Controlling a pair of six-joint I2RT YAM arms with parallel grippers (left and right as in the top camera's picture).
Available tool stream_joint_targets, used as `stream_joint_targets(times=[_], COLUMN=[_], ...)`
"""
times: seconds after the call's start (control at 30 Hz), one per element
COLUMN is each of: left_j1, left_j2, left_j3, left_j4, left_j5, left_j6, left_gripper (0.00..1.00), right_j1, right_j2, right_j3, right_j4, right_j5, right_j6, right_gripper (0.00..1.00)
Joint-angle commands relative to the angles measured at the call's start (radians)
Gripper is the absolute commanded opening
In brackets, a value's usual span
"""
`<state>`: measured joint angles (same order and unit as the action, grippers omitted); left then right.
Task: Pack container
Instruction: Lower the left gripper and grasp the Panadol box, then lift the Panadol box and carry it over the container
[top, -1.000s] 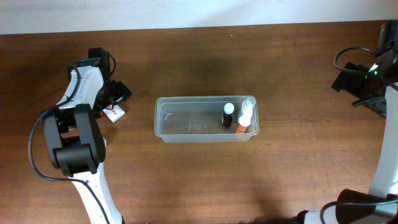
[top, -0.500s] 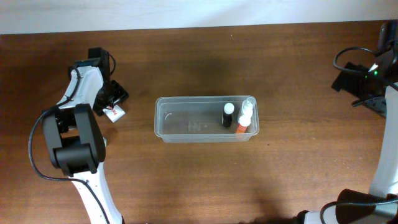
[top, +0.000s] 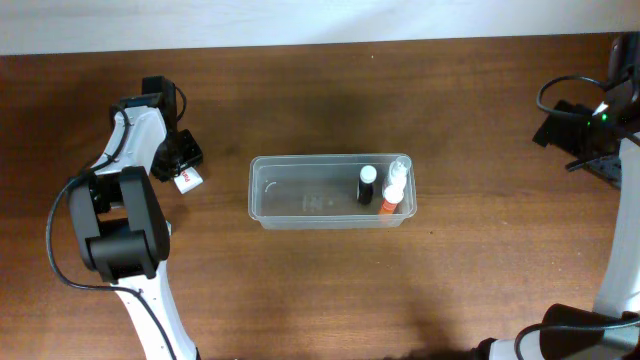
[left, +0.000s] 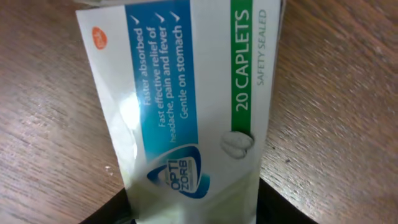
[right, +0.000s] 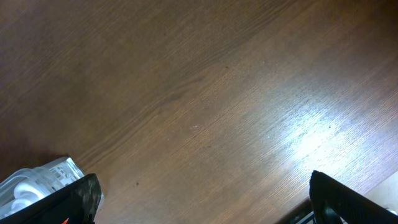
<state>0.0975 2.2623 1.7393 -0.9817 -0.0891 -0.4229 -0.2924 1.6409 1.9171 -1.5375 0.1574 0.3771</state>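
Overhead: container (top: 300, 195) sits at frame centre on the table (top: 330, 290), long side running left to right. Three small bottles (top: 368, 185) stand at its right end. Left gripper (top: 182, 168), at left of frame, is clamped on a caplet box (left: 186, 112); in the wrist view its dark fingers (left: 109, 214) press both sides. Right gripper (right: 205, 193), at the upper right of the overhead frame, has its fingers spread wide apart over the wood.

Box (left: 186, 106) cut off at top and bottom edges of left wrist view, and overhead mostly hidden under left gripper (top: 183, 168). Container (right: 34, 180) is just a corner at lower left of right wrist view. Bottles (top: 392, 198) overhead: labels too small to read.
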Motion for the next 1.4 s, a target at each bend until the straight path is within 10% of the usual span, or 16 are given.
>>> stream_joint_targets(times=[0.0,0.6,1.37], left_j1=[-0.005,-0.103,-0.128], left_j2=[0.016,0.016,0.006], left_j3=[-0.003,0.014,0.517], left_j4=[0.010,-0.007,-0.706], left_j5=[0.066,0.100,0.192], left_j6=[0.089,0.255,0.364], left_gripper=[0.46,0.47,0.45], right_j1=[-0.003,-0.003,-0.003], right_j2=[-0.011,-0.011,-0.011], right_j3=[0.015,0.015,0.015], right_j4=[0.001,0.001,0.001], right_j5=[0.015,0.015,0.015], right_j6=[-0.002,-0.002,-0.002], right_gripper=[0.98,0.98,0.98])
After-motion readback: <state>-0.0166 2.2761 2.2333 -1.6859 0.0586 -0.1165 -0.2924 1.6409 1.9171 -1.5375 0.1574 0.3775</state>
